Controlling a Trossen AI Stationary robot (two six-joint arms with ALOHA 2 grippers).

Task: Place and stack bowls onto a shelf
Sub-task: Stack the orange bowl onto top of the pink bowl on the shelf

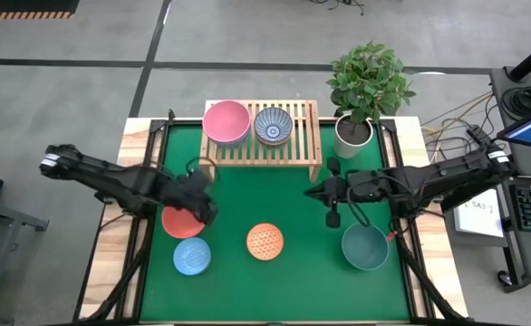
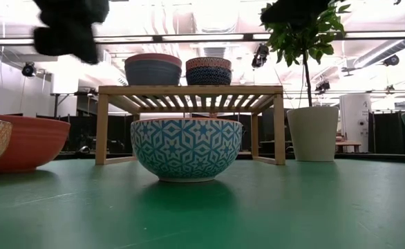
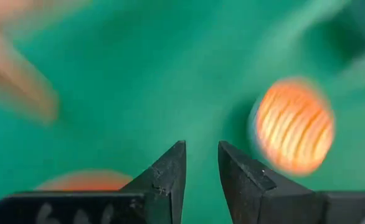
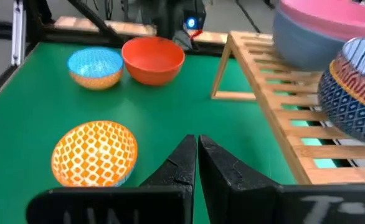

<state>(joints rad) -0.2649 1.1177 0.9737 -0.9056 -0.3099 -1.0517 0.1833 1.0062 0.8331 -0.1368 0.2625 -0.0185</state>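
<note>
Two stacks stand on the slatted top of the shelf (image 1: 264,145). A pink bowl (image 1: 226,121) sits in a plain blue one (image 4: 294,43), and a blue-grey patterned bowl (image 1: 273,126) stands beside it. On the green mat rest the red bowl (image 1: 179,223), the light blue bowl (image 1: 192,256), the orange patterned bowl (image 1: 265,241) and the dark teal bowl (image 1: 365,246). My left gripper (image 1: 207,210) hangs over the red bowl's far right rim, raised high in the low view (image 2: 71,28), its fingers (image 3: 170,171) a narrow gap apart and empty. My right gripper (image 1: 313,192) hovers in front of the shelf's right end, shut and empty (image 4: 197,146).
A white plant pot (image 1: 353,134) with a leafy plant stands right of the shelf, close behind my right arm. Wooden borders (image 1: 111,244) run along the mat's left and right sides. Open mat lies between the shelf front and the orange bowl.
</note>
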